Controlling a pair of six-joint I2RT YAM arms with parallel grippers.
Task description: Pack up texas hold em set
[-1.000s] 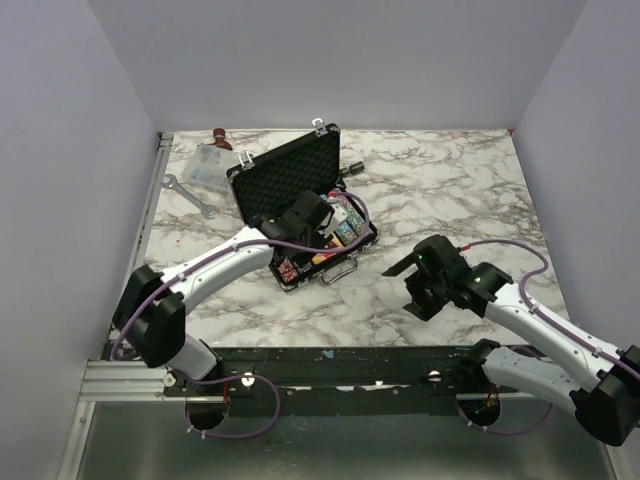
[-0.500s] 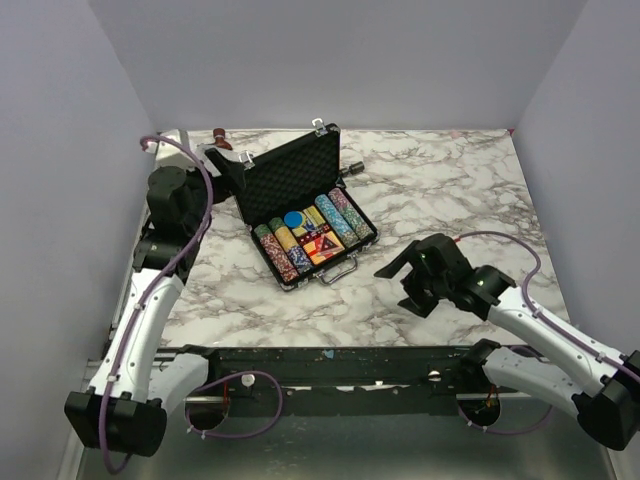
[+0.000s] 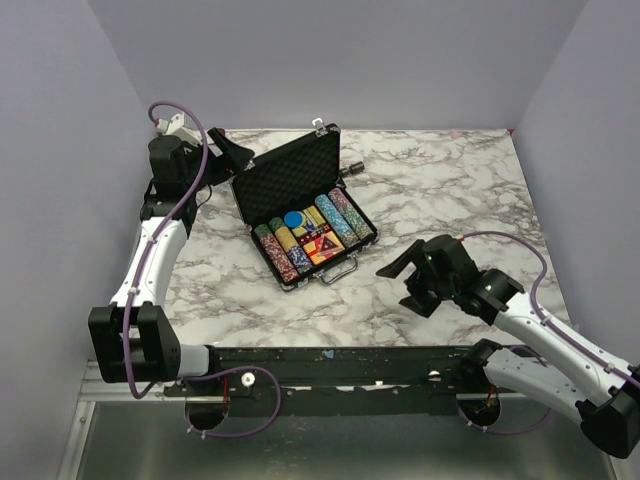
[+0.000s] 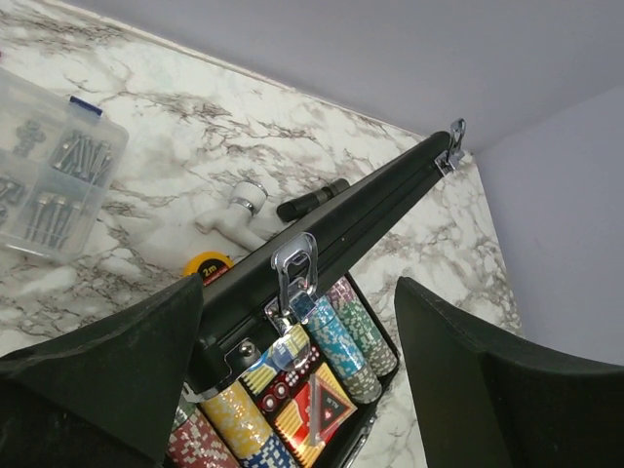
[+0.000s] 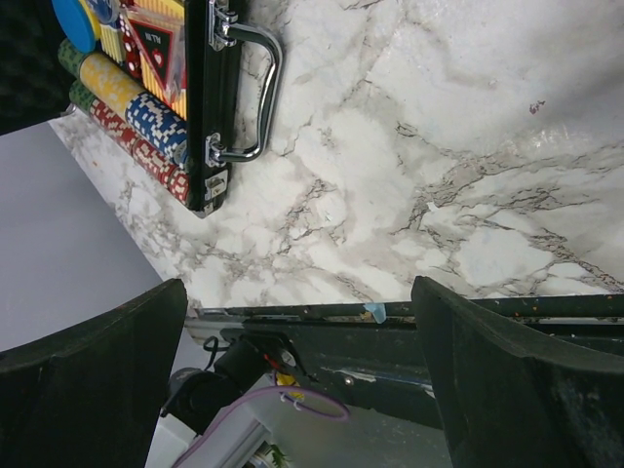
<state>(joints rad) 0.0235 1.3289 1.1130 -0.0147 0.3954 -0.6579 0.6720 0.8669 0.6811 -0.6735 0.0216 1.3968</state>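
My left pincer [image 3: 226, 156] hangs high over the far-left corner of the marble table [image 3: 450, 190], fingers spread wide and empty. It is just behind the raised lid [image 4: 375, 214] of the open black briefcase [image 3: 290, 180], which sits left of the table's middle. From that wrist I see the lid edge-on with one silver latch [image 4: 294, 273] hanging close and another [image 4: 454, 148] at the far corner. The chip rows show in front of the lid, and past it lie a clear plastic box [image 4: 54, 161] cut off at the frame edge, a yellow tape measure [image 4: 207, 264] half hidden, and a black cylinder [image 4: 312, 199] whose near end I cannot see. From above, the blue disc [image 3: 293, 219] rests on the chips beside a red-yellow card box [image 3: 322, 247]. My right pincer [image 3: 408, 283] hovers over bare marble right of the case, wide open and holding nothing. Its camera catches the case's near corner and silver handle [image 5: 261, 88].
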